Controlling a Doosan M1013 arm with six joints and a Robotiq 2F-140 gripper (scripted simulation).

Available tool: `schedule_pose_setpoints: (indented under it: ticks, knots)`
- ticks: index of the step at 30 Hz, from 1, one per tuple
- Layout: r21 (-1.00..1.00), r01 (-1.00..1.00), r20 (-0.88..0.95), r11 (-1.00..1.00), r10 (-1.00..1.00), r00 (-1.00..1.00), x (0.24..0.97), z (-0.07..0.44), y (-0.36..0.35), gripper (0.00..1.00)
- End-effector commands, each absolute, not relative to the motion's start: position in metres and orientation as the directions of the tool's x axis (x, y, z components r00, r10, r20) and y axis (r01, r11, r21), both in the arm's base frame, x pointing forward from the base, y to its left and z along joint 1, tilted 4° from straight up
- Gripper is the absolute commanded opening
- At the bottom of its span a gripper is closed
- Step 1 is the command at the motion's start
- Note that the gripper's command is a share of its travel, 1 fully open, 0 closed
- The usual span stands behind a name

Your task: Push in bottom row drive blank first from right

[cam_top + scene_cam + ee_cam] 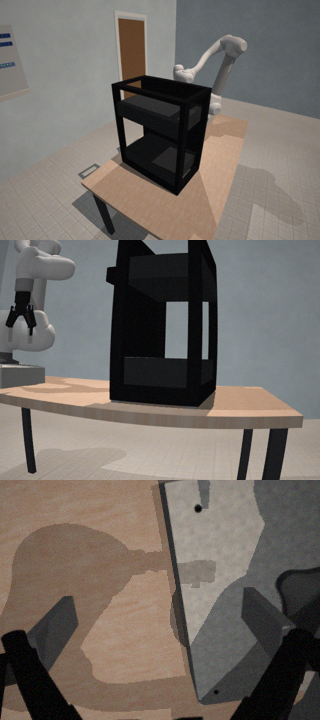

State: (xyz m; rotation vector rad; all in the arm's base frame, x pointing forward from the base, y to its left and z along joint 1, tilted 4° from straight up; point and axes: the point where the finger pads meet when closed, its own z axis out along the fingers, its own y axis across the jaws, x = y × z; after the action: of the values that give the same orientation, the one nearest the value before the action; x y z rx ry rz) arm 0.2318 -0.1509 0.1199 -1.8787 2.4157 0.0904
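The black rack (160,131) stands upright on the wooden table (175,186); it also shows in the exterior view (162,327). Both views show its back and sides, so the front with the drive blanks is hidden, apart from a small black piece (110,274) sticking out near the top of the front side. My gripper (20,327) hangs open and empty, pointing down, well to the left of the rack and above the table near the arm's base. In the wrist view my two fingers frame the table top and the grey base plate (220,580).
The white arm (219,67) rises behind the rack. Its grey base block (20,375) sits on the table's left end. A door (131,49) and a wall panel (10,62) are in the background, far from the table.
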Motion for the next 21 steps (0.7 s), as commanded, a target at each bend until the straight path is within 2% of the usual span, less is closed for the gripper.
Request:
schedule_pose_setpoints:
  ticks: [1,21]
  knots:
    - [-0.011,-0.966,-0.110,0.257,-0.961,-0.254,0.236,0.120,-0.147,1.00]
    - [-0.093,-0.912,-0.261,0.400,-0.893,-0.365,0.283,0.124,-0.098,1.00]
